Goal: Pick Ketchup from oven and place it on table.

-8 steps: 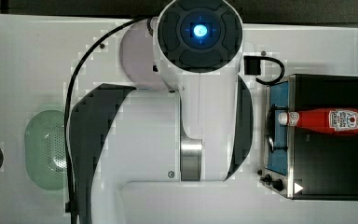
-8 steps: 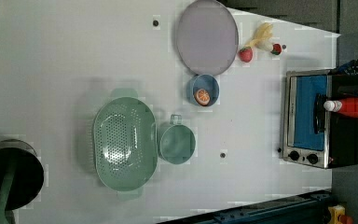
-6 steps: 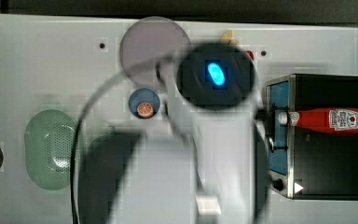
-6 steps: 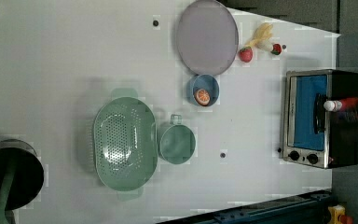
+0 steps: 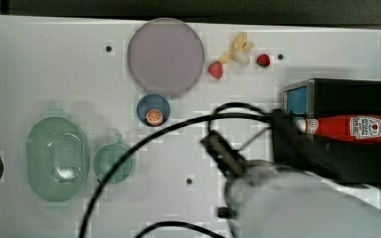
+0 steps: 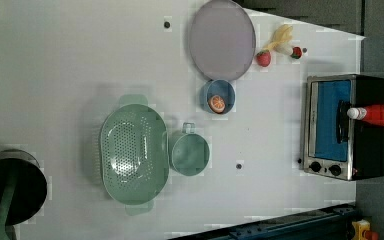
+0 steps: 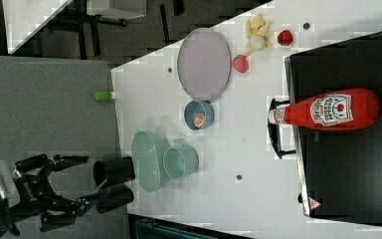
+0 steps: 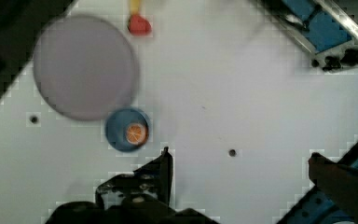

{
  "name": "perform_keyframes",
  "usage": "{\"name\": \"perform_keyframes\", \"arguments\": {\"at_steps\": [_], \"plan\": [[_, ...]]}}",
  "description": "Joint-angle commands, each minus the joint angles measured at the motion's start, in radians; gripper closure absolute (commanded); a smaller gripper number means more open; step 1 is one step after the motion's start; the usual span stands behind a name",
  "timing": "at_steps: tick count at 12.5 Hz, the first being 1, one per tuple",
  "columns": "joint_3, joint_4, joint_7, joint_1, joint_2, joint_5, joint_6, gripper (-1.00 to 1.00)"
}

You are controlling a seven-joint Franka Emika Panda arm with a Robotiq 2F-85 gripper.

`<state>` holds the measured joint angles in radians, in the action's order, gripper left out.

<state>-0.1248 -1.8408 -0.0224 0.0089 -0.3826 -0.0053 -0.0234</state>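
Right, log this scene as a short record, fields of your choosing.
target: slim red squeeze ketchup bottle with white cap, lying on its side on top of the oven
oven: boxy black toaster oven with blue glass door, door shut, at the left view's right
table: large white tabletop
nearby: round grey plate; small blue bowl holding an orange slice; green perforated colander; green cup; two red strawberries
arm: blurred, beside the oven in the top view
task status: bottle not yet grasped
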Motion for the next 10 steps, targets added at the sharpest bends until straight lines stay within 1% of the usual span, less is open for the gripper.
{"name": "perform_keyframes", "arguments": {"at_steps": [1,6,10], "plan": [[-0.091,-0.049,0.038,-0.028,0.092,-0.004,0.057,-1.00],[-0.292,-0.048,0.038,-0.046,0.226,-0.004,0.240,-1.00],[-0.404,-0.025,0.038,-0.049,0.372,-0.004,0.416,-1.00]]}}
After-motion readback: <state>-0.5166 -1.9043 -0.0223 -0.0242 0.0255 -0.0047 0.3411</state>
